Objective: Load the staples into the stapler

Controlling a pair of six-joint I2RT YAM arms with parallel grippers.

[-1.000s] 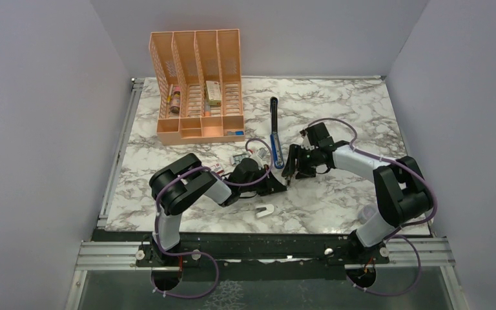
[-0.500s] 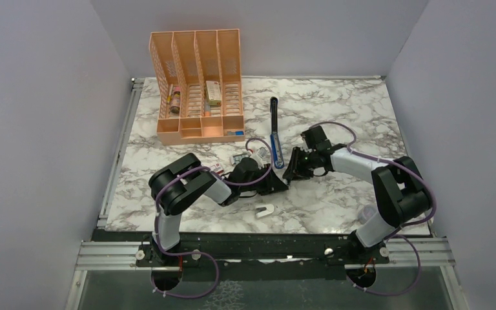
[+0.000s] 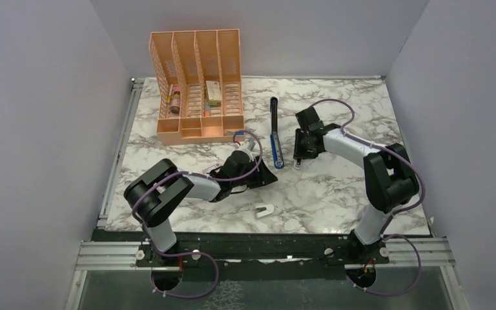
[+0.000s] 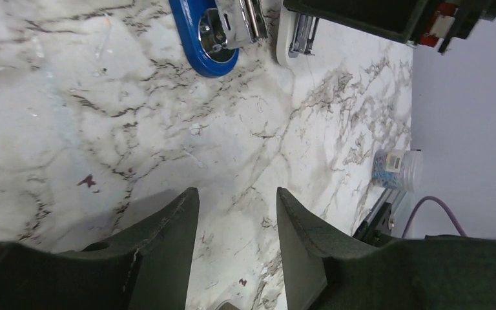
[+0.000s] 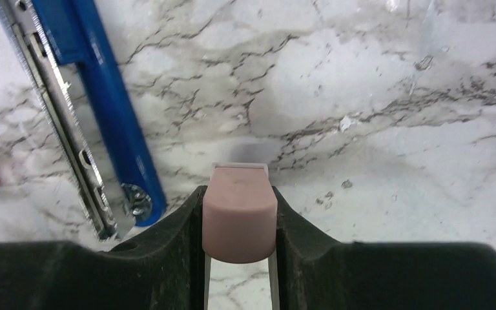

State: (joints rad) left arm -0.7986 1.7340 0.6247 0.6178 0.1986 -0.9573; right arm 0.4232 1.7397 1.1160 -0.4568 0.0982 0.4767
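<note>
A small stapler's white base and silvery metal parts show at the top edge of the left wrist view, directly under the black body of the right gripper [image 5: 237,194] and just right of the blue stapler [image 3: 274,132]. In the right wrist view the fingers [image 5: 174,232] are clamped on what fills the gap between them. It is a dusty-pink, round-ended piece with a pale rectangular rim showing past it, low over the marble. It appears to be the same small stapler, though that is not certain. The blue stapler lies opened out flat in the middle of the overhead frame. Its black arm points toward the top of the frame and its blue half toward the bottom. In the right wrist view the blue body runs down the upper left, with the bare metal channel alongside it on the left. The left gripper [image 4: 236,194] sits lower left of the stapler's blue end. Its jaws are apart with only bare table between them. A small white curved clip [image 3: 265,210] lies near the bottom centre of the marble table [image 3: 342,194]. An orange desk organizer [image 3: 197,84] stands at the upper left, and a small clear container of blue bits [image 4: 397,169] shows at the right of the left wrist view.
</note>
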